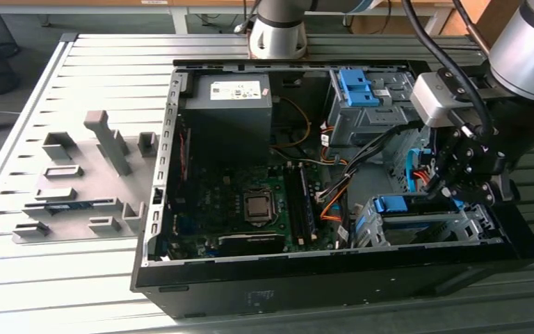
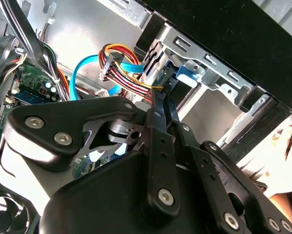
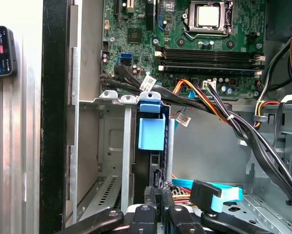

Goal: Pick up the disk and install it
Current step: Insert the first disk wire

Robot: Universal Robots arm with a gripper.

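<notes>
In the exterior view, reading from its left, the slatted worktop point(image 1: 81, 83) carries one grey fixture tray point(image 1: 81, 181) and one open computer case point(image 1: 322, 278) holding one motherboard point(image 1: 248, 209), one power-supply box point(image 1: 228, 111) and two drive cages with blue clips. The disk point(image 3: 151, 161) stands on edge in the nearer cage point(image 1: 425, 223), its blue carrier tab point(image 1: 405, 204) uppermost. The single pincer point(image 1: 462, 191) sits at that cage's right end, its fingers point(image 2: 158, 126) pressed together with their tips against the disk's edge.
</notes>
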